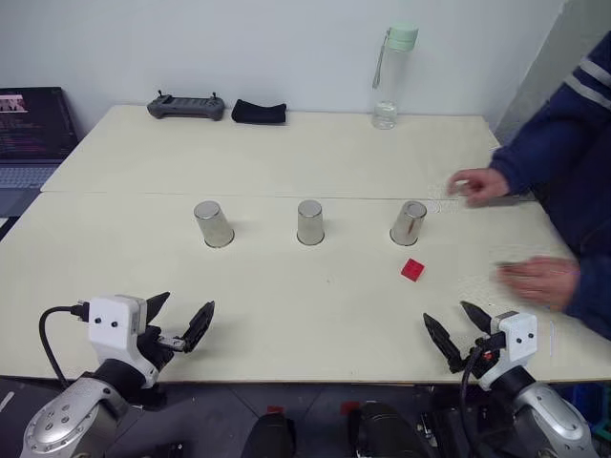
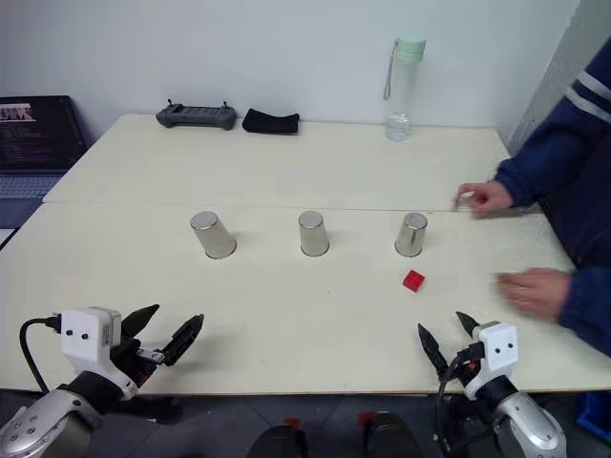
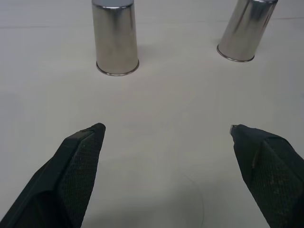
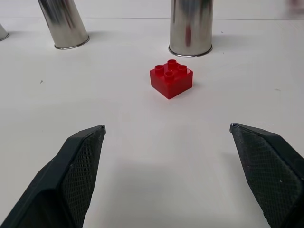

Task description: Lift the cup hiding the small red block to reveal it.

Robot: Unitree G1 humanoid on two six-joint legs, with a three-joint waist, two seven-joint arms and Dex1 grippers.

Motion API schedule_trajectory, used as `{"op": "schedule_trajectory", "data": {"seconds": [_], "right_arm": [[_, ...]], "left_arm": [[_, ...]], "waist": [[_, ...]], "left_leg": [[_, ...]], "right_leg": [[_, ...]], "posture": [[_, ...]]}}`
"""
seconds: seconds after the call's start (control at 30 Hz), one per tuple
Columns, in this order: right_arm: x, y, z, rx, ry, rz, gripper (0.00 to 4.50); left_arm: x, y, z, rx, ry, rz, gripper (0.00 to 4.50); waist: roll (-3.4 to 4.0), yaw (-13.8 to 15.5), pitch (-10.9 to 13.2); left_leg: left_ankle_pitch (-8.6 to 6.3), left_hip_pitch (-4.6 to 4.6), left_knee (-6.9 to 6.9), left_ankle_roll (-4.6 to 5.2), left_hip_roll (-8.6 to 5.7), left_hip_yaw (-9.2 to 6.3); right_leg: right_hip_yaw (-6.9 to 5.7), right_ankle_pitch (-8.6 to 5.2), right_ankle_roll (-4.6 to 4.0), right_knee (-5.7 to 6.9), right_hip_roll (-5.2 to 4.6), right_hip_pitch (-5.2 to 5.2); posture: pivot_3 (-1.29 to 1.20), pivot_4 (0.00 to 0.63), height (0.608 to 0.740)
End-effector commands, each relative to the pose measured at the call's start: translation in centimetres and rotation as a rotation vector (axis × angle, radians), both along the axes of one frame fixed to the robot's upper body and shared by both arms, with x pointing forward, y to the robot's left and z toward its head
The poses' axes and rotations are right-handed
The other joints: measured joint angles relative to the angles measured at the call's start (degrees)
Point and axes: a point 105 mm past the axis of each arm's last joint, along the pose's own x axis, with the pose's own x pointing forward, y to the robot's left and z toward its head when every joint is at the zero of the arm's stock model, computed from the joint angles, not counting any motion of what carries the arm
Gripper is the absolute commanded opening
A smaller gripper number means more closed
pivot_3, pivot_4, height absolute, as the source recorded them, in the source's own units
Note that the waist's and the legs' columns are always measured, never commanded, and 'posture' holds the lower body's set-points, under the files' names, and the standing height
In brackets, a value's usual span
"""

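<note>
Lying bare on the desk (image 1: 286,315) beside the right-hand cup (image 1: 409,223), the small red block (image 1: 412,270) probably awaited hiding, while both grippers' jaws, left gripper (image 1: 179,322) and right gripper (image 1: 456,333), gaped wide and empty.

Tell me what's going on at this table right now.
Three steel cups stand upside down in a row on the table, and the small red block lies in the open in front of the cup on the robot's right. Both the left gripper and right gripper hang open near the table's front edge, touching nothing. A person's hands move at the right side.
</note>
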Motion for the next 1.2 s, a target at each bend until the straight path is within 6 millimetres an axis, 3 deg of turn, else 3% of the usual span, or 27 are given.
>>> {"op": "schedule_trajectory", "data": {"seconds": [0.03,0.23,0.47,0.7,0.9,1.2], "right_arm": [[-0.6,-0.3,0.2,0.008,-0.038,0.017,4.47],[-0.7,-0.7,-0.4,0.008,-0.037,0.018,4.47],[-0.1,-0.6,0.3,0.01,-0.053,0.024,4.47],[0.8,0.1,2.1,0.007,-0.081,0.018,4.47],[1.2,1.9,4.6,0.008,-0.097,0.012,4.47],[1.4,2.8,5.8,0.014,-0.087,0.008,4.47]], "left_arm": [[-0.2,0.2,0.8,0.008,-0.04,-0.012,4.5],[-0.4,0.1,0.7,0.012,-0.039,-0.02,4.5],[-0.4,-0.1,0.6,0.008,-0.042,-0.026,4.5],[-0.2,-0.2,0.5,0.022,-0.047,-0.032,4.5],[0.0,-0.3,0.4,0.023,-0.045,-0.039,4.5],[0.1,-0.2,0.5,0.028,-0.049,-0.039,4.5]], "waist": [[0.0,0.04,0.0],[0.02,0.08,0.01],[0.04,0.18,0.02],[0.07,0.4,0.04],[0.08,0.45,0.05],[0.07,1.06,0.05]], "left_leg": [[0.0,0.0,-0.01,0.0,0.0,0.0],[0.0,0.01,-0.01,0.0,0.02,0.01],[0.0,0.0,-0.02,0.0,0.02,0.01],[0.0,0.0,-0.03,0.0,0.02,0.01],[0.0,-0.01,-0.04,0.0,0.03,0.0],[0.0,-0.04,-0.04,-0.01,0.01,0.0]], "right_leg": [[-0.01,-0.01,-0.01,0.0,0.0,0.0],[0.0,-0.01,-0.02,0.0,0.0,-0.01],[0.0,-0.02,-0.02,0.0,0.0,-0.02],[0.0,-0.02,-0.04,-0.01,0.0,-0.02],[-0.02,-0.02,-0.04,0.0,0.01,-0.03],[-0.01,-0.02,-0.03,-0.05,0.0,-0.05]], "posture": [[0.0,0.15,0.74],[0.0,0.15,0.74],[0.0,0.15,0.74],[0.0,0.15,0.74],[0.0,0.15,0.74],[0.0,0.15,0.74]]}}
